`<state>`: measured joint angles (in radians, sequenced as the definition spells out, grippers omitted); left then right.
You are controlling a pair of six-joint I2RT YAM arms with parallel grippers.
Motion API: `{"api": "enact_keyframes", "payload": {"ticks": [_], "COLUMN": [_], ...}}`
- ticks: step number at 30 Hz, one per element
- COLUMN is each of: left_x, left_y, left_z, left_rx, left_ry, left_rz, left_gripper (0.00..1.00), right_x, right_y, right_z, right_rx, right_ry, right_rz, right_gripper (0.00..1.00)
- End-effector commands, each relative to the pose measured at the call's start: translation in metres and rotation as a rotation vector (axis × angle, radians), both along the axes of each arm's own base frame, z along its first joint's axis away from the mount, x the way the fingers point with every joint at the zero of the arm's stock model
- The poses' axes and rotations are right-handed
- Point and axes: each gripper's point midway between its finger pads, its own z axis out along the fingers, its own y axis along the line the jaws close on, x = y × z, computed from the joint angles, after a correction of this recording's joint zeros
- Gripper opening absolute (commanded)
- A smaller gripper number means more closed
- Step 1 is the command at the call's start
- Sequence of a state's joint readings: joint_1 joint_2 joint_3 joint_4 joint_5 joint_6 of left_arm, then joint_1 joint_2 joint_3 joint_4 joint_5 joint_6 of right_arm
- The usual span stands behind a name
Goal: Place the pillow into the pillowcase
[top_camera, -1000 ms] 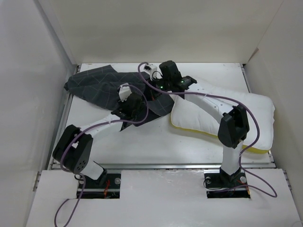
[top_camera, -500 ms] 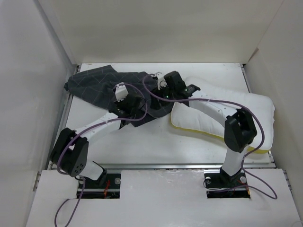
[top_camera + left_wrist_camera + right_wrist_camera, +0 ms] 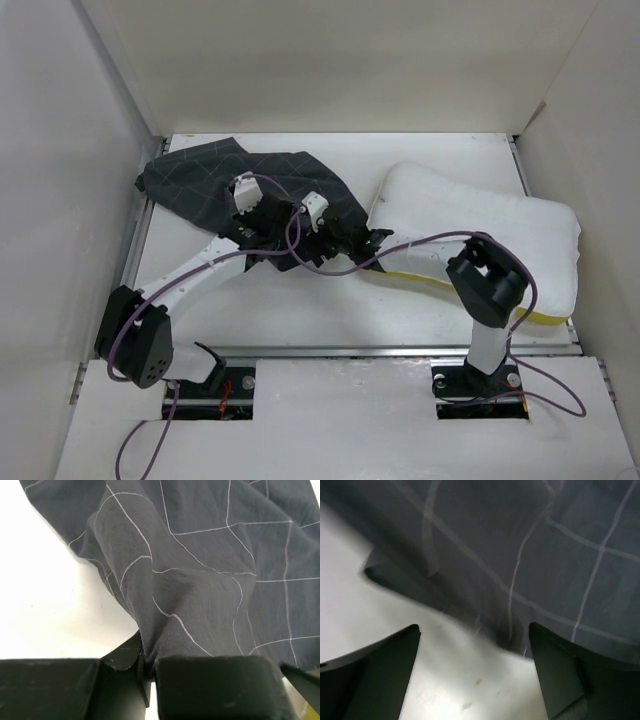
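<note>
Now that the left gripper [image 3: 145, 666] has pinched shut on a fold of the pillowcase [image 3: 205, 180], which sprawls toward ten o'clock on the table [image 3: 300, 300], the right gripper [image 3: 474, 627] has let go, spread wide and dropped to the cloth's five-o'clock hem, holding nothing. Out at three o'clock the pillow [image 3: 480, 215] lies wholly outside; the mouth, I judge, still needs opening.
</note>
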<state>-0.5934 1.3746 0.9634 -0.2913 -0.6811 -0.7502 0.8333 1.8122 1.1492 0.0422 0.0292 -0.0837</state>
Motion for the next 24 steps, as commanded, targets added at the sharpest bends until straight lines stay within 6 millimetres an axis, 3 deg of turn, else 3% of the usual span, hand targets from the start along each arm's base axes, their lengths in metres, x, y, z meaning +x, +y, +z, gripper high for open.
{"api": "enact_keyframes", "payload": {"ticks": [1,2,3,4,5,6,10,13,14,15,17,18,19,20,21,24], "left_x": [-0.003,-0.006,-0.008,-0.009,-0.009,-0.011,-0.018,-0.024,-0.028,-0.03,-0.027,-0.029,-0.032,-0.035,-0.035,-0.049], "left_y": [0.0,0.001,0.002,0.002,0.009,0.014,0.028,0.035,0.037,0.031,0.018,0.008,-0.011,-0.032,-0.046,-0.08], "left_z": [0.028,0.029,0.024,0.029,0.026,0.027,0.017,0.007,0.001,0.001,0.004,0.009,0.008,0.018,0.027,0.035], "left_rx": [-0.047,-0.057,-0.05,-0.06,-0.044,-0.048,-0.024,-0.014,0.002,-0.015,-0.035,-0.019,-0.046,-0.058,-0.071,-0.04], "left_ry": [-0.061,-0.064,-0.054,-0.067,-0.064,-0.062,-0.032,-0.004,0.017,0.031,0.025,0.022,0.04,0.019,-0.015,-0.039], "left_rz": [0.0,-0.007,-0.007,-0.007,0.013,0.027,0.062,0.066,0.065,0.025,-0.069,-0.149,-0.25,-0.353,-0.422,-0.616], "left_gripper": [0.0,0.0,0.0,0.0,0.0,0.0,0.0,0.0,0.0,0.0,0.0,0.14,0.36,0.62,1.0,1.0], "right_x": [0.058,0.071,0.072,0.081,0.087,0.09,0.096,0.105,0.103,0.105,0.099,0.093,0.091,0.088,0.086,0.077], "right_y": [0.014,0.014,0.014,0.018,0.012,0.007,-0.012,-0.039,-0.038,-0.04,-0.03,-0.021,-0.017,-0.014,-0.007,-0.006], "right_z": [0.043,0.041,0.029,0.039,0.036,0.036,0.062,0.072,0.067,0.078,0.08,0.084,0.086,0.088,0.095,0.09], "right_rx": [0.102,0.093,0.076,0.087,0.071,0.076,0.092,0.078,0.076,0.086,0.069,0.082,0.079,0.084,0.102,0.084], "right_ry": [-0.22,-0.231,-0.218,-0.242,-0.242,-0.242,-0.28,-0.281,-0.254,-0.244,-0.221,-0.191,-0.184,-0.174,-0.166,-0.116], "right_rz": [-0.157,-0.192,-0.191,-0.213,-0.24,-0.285,-0.32,-0.372,-0.341,-0.328,-0.239,-0.184,-0.151,-0.132,-0.101,-0.064], "right_gripper": [0.82,0.76,0.69,0.63,0.06,0.0,0.0,0.0,0.0,0.0,0.0,0.0,0.0,0.0,0.0,0.0]}}
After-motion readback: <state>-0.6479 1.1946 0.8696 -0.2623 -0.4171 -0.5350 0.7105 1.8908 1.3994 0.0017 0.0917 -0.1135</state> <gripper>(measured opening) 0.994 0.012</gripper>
